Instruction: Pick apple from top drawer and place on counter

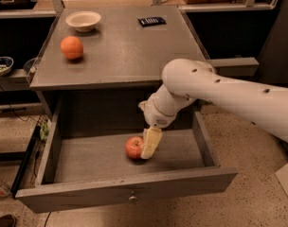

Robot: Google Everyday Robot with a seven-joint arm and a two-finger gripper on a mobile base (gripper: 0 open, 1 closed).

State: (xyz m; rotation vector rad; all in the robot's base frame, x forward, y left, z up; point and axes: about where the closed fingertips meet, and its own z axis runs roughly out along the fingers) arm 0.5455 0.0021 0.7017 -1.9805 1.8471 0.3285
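The grey worktop (pixel 120 46) carries an orange (pixel 71 47) at its left. Below it the top drawer (pixel 125 193) stands pulled out, leaving the apple (pixel 133 147) on its floor reachable. The claw (pixel 148 148) hangs against the apple's right side; whether wide or narrow cannot be told.

Cream end effector (pixel 148 149) beside red apple (pixel 132 147) in grey top drawer (pixel 125 186); orange fruit (pixel 71 47) on grey counter (pixel 122 44)

White dimpled arm (pixel 229 91); cream end effector (pixel 151 143) in drawer (pixel 125 186).
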